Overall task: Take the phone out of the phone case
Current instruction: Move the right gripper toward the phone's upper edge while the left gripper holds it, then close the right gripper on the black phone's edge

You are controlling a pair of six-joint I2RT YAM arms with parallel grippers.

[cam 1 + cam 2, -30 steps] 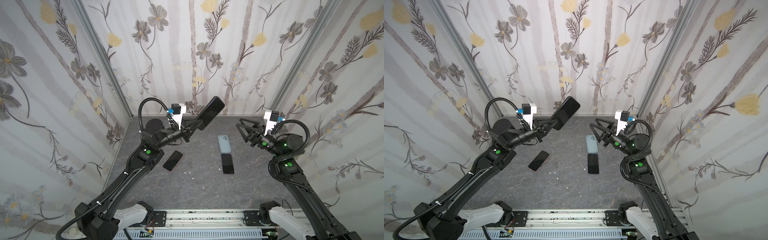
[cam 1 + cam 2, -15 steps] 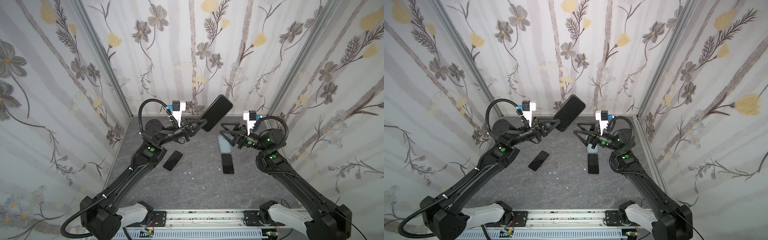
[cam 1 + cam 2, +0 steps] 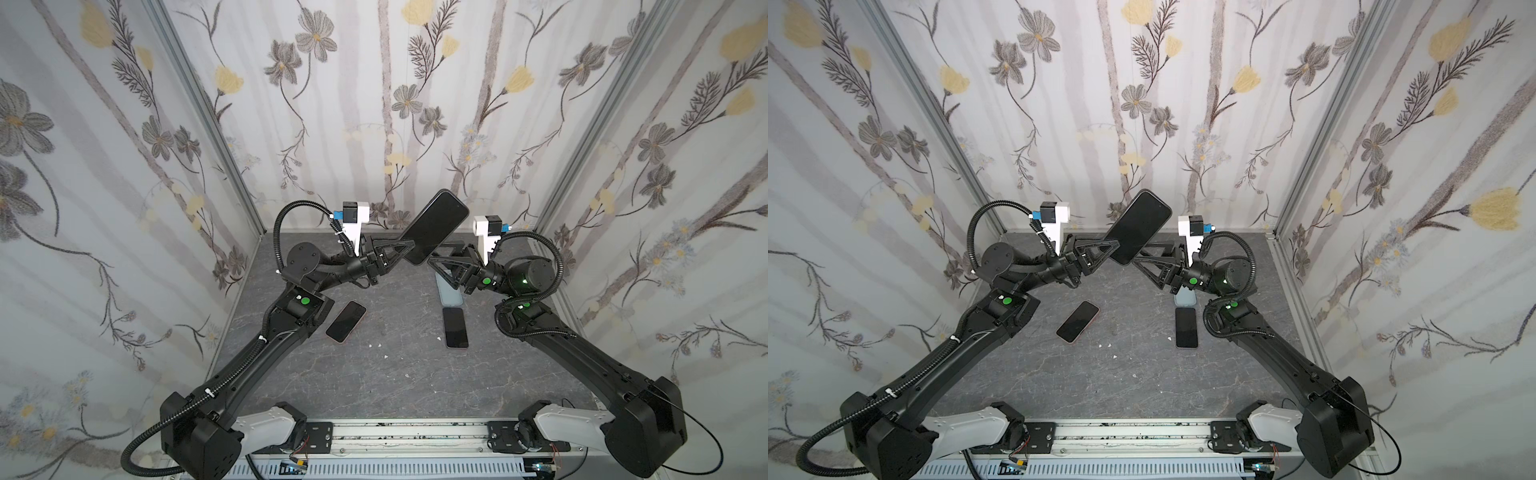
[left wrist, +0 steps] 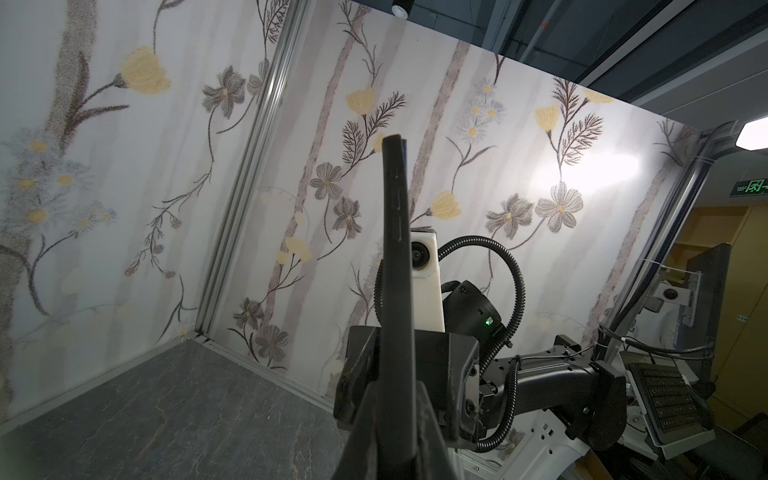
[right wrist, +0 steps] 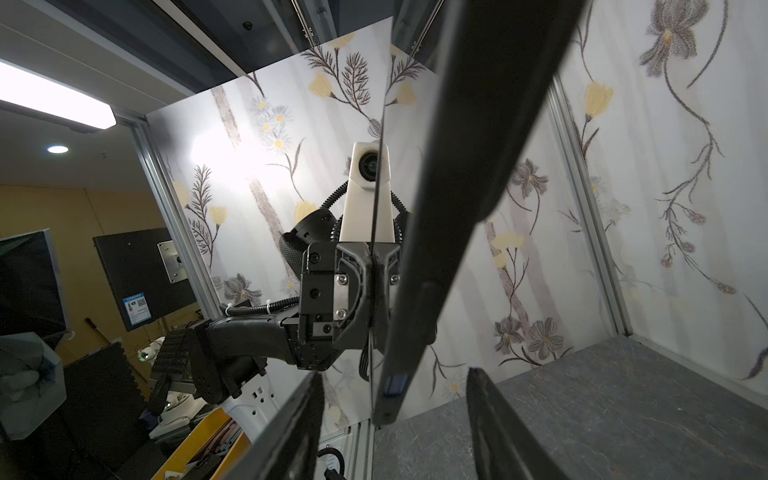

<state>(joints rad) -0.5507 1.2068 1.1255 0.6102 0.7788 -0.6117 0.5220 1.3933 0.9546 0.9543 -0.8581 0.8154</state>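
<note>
Left hand (image 3: 406, 248) pinching raised cased phone (image 3: 434, 226), right hand (image 3: 438, 255) spread, now moved in at its lower end

We look down from high at the front in both top views, sharing the whole bench (image 3: 374, 382) and back wall (image 3: 374, 104). Each wrist camera sits close behind its own hand: past the left hand (image 4: 395, 399) we face the right arm (image 4: 540, 374), past the right hand (image 5: 392, 374) the left arm (image 5: 249, 336).

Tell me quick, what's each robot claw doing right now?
Left gripper: closed, holding the phone up in the air.
Right gripper: open, jaws either side of the phone's lower end, not gripping.
</note>
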